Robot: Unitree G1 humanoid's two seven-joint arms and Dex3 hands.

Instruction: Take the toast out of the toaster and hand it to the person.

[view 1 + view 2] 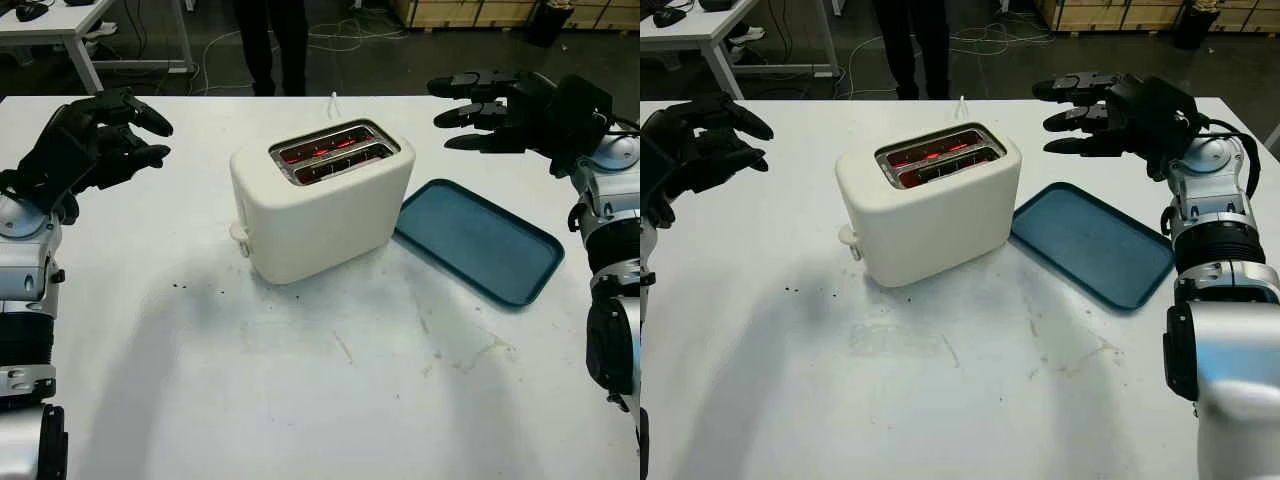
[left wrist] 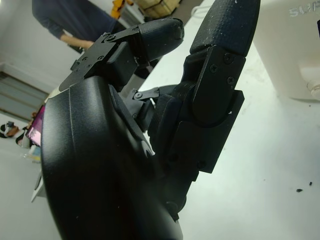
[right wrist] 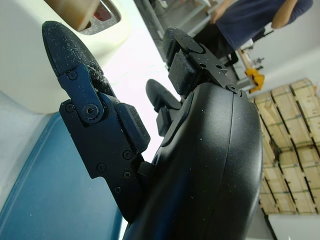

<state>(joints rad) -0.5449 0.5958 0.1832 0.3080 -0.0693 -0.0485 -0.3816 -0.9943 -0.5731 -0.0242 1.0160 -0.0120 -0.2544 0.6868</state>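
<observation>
Toaster [image 1: 320, 200] is sitting mid-table [image 1: 300, 400], cream, smooth plastic shell with rounded corners, lever knob sticking out of the near-left end. Two slots [image 1: 335, 152] on top are glowing red inside; the toast is down in them, no slice rising above the rim in the head views, though a tan edge is peeking at the slot in the right wrist view. The slots' long axis is running from near-left to far-right, roughly across the robot's front. Right hand [image 1: 1085, 115] is hovering off the toaster's far-right end, above the table, released, holding nothing, fingers aiming toward the slots. Left hand [image 1: 105, 135] is hanging off to the left, also released and empty, well apart from the toaster. Right looks nearer and is lining up with the slot ends, so I'm judging it as the one to reach in; it would be going leftward and down over the top. Tray [image 1: 478, 240] is lying just beside the toaster on the right, flat teal plastic, rounded rectangle with low rim, empty. A person [image 1: 270, 40] is standing past the far table edge, behind the toaster, legs showing. Tabletop is white, matte, scuffed with crumbs and stains.
</observation>
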